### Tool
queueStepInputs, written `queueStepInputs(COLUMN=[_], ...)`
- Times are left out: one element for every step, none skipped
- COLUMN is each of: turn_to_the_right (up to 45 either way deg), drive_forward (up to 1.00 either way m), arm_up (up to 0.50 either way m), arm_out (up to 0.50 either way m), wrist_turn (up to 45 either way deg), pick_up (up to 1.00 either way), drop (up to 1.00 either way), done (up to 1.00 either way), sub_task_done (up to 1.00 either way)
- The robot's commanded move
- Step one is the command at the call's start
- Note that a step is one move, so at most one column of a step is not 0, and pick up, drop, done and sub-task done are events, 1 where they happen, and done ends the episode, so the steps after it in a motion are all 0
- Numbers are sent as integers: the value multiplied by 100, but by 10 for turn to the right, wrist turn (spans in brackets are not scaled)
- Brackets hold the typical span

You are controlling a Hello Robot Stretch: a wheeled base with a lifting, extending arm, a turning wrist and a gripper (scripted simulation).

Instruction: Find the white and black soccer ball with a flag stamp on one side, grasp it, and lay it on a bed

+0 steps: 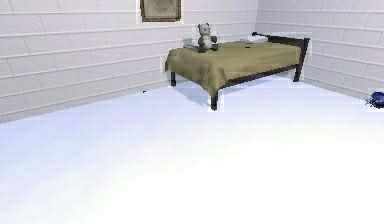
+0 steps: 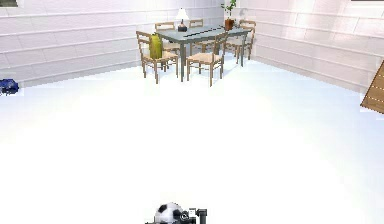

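The arm is showing as little more than its white marker squares (image 2: 196,215), well apart from the dining table (image 2: 200,36) across bare floor. Just beside the squares, the gripper (image 2: 180,215) is holding the soccer ball (image 2: 166,213), which is hanging at its far end and hiding the fingers, so their spread cannot be told. The table is carrying a white lamp (image 2: 183,16) and a potted plant (image 2: 230,12). The bed (image 1: 215,68) is bearing a teddy bear (image 1: 205,37) and a pillow (image 1: 250,42).
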Motion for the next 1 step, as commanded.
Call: queueStepInputs(turn_to_the_right=[0], drive_forward=[0], arm_up=[0], arm_out=[0], wrist_turn=[450], pick_up=[0], drop=[0], done=[0], sub_task_done=[0])
